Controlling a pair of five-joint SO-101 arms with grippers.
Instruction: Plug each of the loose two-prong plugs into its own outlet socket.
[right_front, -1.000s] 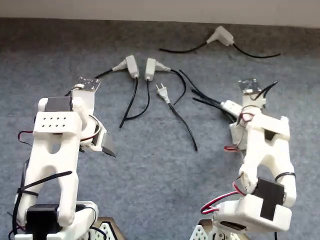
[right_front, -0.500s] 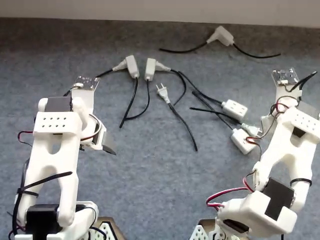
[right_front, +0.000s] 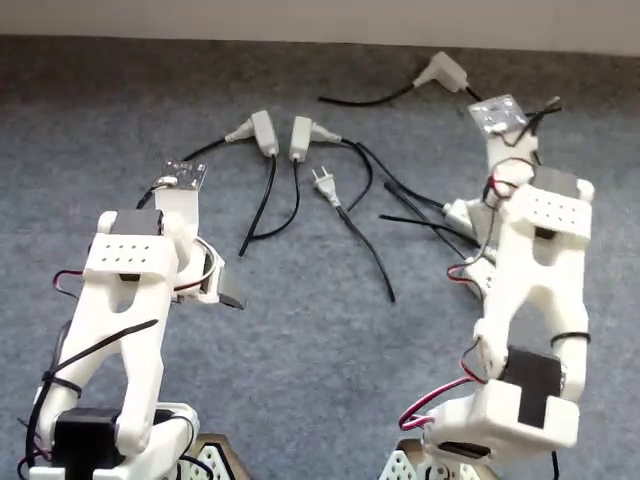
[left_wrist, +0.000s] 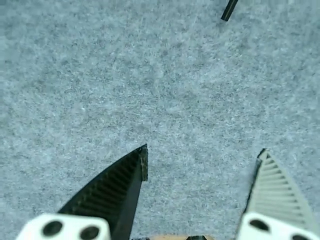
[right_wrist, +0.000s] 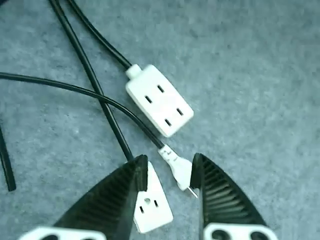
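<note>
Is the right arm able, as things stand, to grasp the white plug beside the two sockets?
Probably yes. The right hand is open just above the plug, which lies between its fingers with nothing over it; a socket lies close beside.

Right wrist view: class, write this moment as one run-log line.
right gripper: open above plug | left gripper: open above bare carpet | plug: not inserted, lying beside socket
</note>
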